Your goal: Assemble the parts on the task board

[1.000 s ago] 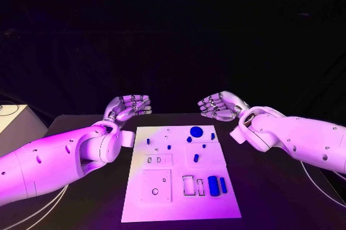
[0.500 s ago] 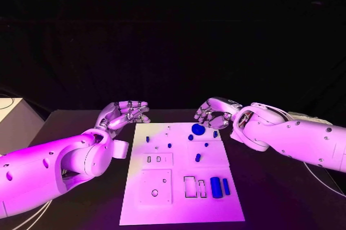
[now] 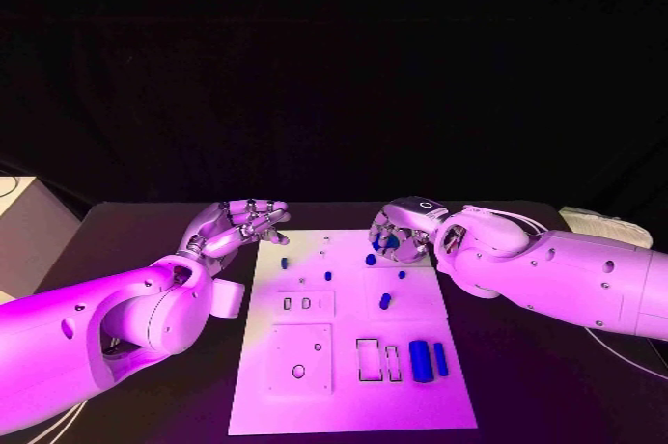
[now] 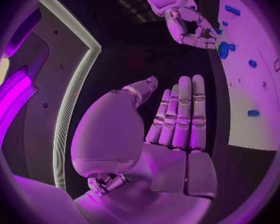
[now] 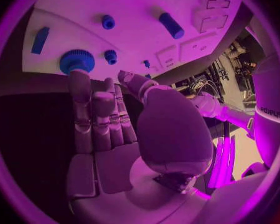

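The left hand is hovering part open, its fingers curled together. Across the dark desk, the right hand is touching a round blue part at the task board.

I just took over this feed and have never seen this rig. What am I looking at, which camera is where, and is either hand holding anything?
It is a robot with two white arms ending in silver hands, at a black table. One picture looks down from its head; the two round ones come from cameras at each wrist, behind that hand. In the middle lies the white task board with small blue parts, among them a round blue gear at its far end. The left hand hovers beside the board's far left corner, part open and holding nothing. The right hand reaches over the far end, a fingertip at the gear; it holds nothing.
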`<action>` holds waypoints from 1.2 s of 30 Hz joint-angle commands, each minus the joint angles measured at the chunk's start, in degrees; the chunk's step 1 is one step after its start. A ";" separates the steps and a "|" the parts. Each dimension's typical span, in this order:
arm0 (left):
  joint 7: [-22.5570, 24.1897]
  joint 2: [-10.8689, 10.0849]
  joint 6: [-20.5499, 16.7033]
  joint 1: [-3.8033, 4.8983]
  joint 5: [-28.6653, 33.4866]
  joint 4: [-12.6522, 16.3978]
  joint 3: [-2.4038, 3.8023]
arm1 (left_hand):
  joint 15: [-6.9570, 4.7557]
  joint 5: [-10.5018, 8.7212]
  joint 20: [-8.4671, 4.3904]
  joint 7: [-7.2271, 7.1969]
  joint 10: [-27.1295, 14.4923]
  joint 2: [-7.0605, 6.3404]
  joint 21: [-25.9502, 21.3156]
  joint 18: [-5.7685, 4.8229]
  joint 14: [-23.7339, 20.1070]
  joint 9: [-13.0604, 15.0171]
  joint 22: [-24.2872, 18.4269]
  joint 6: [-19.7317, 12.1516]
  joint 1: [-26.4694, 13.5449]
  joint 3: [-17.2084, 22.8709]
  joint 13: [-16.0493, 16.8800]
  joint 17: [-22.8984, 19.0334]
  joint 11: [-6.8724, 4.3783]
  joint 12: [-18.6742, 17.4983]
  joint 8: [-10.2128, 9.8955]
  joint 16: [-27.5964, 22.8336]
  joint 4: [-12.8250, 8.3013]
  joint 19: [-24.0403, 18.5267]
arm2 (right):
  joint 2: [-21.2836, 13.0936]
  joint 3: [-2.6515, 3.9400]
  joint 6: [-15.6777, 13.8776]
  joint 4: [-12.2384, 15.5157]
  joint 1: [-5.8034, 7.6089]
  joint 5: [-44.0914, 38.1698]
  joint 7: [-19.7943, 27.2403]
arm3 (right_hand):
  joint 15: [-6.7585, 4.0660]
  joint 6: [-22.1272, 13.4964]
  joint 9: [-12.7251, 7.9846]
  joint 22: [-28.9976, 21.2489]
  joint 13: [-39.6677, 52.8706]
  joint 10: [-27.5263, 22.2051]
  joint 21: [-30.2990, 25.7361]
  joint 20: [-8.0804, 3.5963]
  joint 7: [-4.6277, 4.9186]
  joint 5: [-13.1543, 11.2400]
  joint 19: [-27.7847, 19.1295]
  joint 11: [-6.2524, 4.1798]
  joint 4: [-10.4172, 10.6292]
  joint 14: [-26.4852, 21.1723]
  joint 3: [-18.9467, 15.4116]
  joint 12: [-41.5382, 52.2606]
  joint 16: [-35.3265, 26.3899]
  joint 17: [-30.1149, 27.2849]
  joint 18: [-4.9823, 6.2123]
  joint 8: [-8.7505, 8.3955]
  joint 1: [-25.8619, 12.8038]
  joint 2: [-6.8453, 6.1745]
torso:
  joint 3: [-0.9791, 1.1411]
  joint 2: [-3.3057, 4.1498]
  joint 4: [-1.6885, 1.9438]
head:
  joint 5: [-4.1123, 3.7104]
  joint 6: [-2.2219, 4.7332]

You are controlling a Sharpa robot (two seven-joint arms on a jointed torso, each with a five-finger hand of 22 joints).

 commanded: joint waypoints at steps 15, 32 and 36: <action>-0.21 -0.30 2.20 0.15 -0.21 0.50 0.14 | 0.07 0.16 0.06 0.04 -0.06 0.02 2.04 0.50 -0.48 0.14 1.51 -0.11 -1.03 0.48 0.07 0.27 0.07 -0.03 0.16 2.19 -0.06 -0.85 | 1.59 -0.24 1.78 -0.26 -0.77 -7.48 -7.53 | 0.39 -2.09 1.05 14.80 0.50 -2.61 11.72 0.27 -0.25 -0.39 4.41 0.32 2.12 2.31 -0.01 -0.34 13.88 13.50 -2.34 -0.75 -0.59 -2.01 | -0.22 1.38 0.06 | 0.18 0.22; -0.35 -0.50 2.08 0.21 -0.01 0.49 0.17 | 0.08 0.16 0.07 0.06 -0.13 0.04 2.28 0.51 -0.46 0.15 1.69 -0.15 -1.08 0.49 0.06 0.26 0.09 -0.06 0.15 2.42 -0.06 -0.90 | 2.70 -0.30 2.21 -0.53 -1.42 -7.33 -7.33 | 0.47 -1.40 1.67 17.38 0.66 -2.77 13.69 0.37 -0.16 0.01 4.96 0.36 2.57 2.15 0.57 -0.11 15.29 14.49 -2.68 -0.19 -0.19 -1.35 | -0.27 2.00 0.12 | 0.22 0.09; -0.37 -0.48 2.10 0.21 0.00 0.46 0.17 | 0.08 0.16 0.07 0.06 -0.13 0.04 2.28 0.51 -0.46 0.15 1.69 -0.15 -1.08 0.49 0.06 0.26 0.09 -0.06 0.15 2.42 -0.06 -0.90 | 2.96 -0.30 2.47 -0.80 -1.44 -7.29 -7.35 | 0.47 -1.30 1.75 17.92 0.68 -2.72 14.10 0.38 -0.15 0.07 5.11 0.36 2.62 2.15 0.66 -0.11 15.47 14.66 -2.77 -0.12 -0.15 -1.27 | -0.26 2.10 0.12 | 0.26 0.10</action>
